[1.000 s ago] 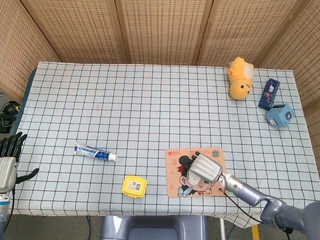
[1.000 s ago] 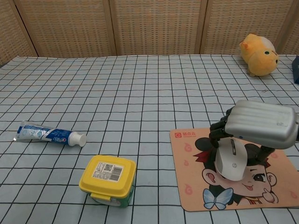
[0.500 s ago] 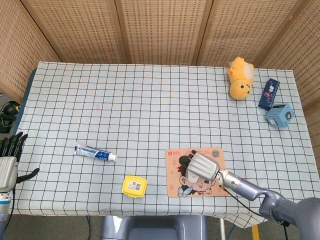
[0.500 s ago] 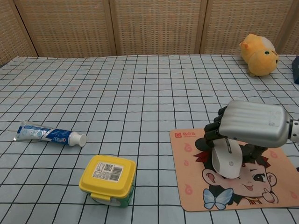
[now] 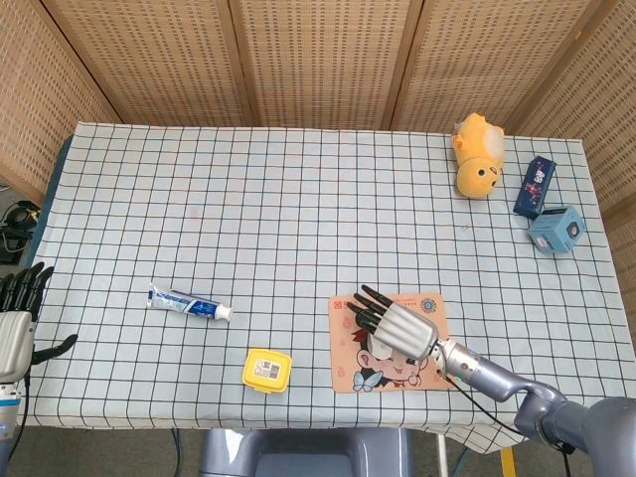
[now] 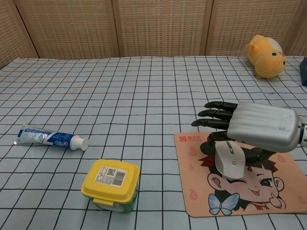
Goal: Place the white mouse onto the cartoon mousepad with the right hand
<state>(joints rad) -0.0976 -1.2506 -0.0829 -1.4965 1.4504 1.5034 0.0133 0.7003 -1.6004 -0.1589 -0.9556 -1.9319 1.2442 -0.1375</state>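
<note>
On mousepad (image 6: 240, 187): mouse (image 6: 229, 159) under right hand (image 6: 261, 126)

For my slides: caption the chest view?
Right hand, fingers extended, hovers above the white mouse resting on the cartoon mousepad.

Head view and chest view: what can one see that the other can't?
Only the head view shows the left hand, the blue cube and the whole dark box.

Only the chest view shows the white mouse clearly, lying on the mousepad.

Both show the right hand, toothpaste, yellow container and plush toy.
</note>
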